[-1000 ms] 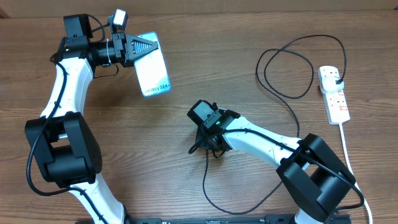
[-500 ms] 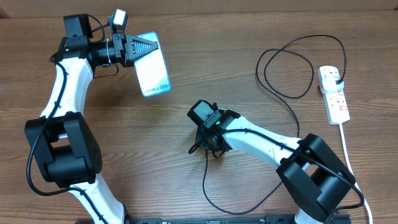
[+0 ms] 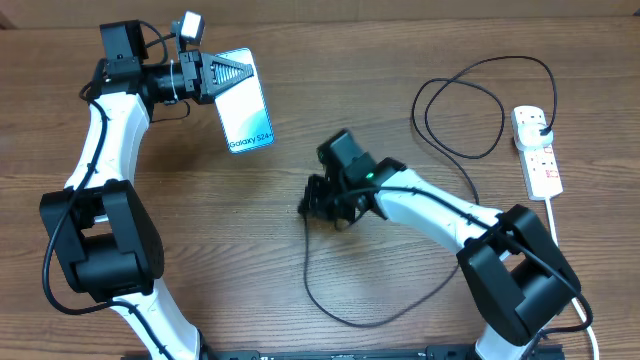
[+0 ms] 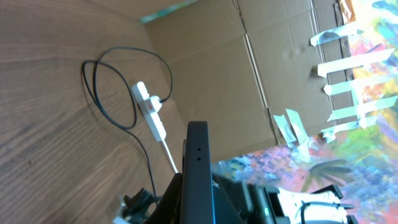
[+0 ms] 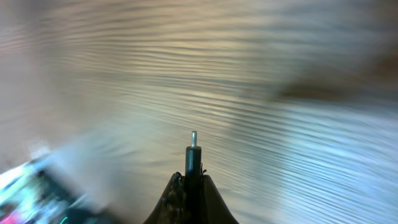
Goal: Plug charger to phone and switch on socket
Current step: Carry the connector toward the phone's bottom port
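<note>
Your left gripper (image 3: 222, 75) is clamped tight on the far end of the phone (image 3: 248, 115), which sits at the far left with its blue screen facing up and the "Galaxy S24" text at its near end; whether it is clear of the table (image 3: 330, 60) you cannot tell from above. In the left wrist view the phone (image 4: 198, 168) shows edge-on, with the socket (image 4: 151, 112) and a cardboard wall (image 4: 211, 50) beyond it. Your right gripper (image 3: 318, 205) is in the middle of the table, well apart from the phone, with only bare wood between them. Its wrist view is blurred, yet you can see the fingers pressed together on the connector tip (image 5: 193, 152) of the charger (image 3: 335, 312), its metal end jutting past them. The cable drops toward the near edge, curves right and passes under the right arm (image 3: 440, 215), which hides a stretch of it. It then coils in a loose loop at the far right. The white plug (image 3: 541, 124) sits in the far outlet of the socket (image 3: 540, 165) at the right edge, whose white cord (image 3: 560, 250) runs toward the near side.
</note>
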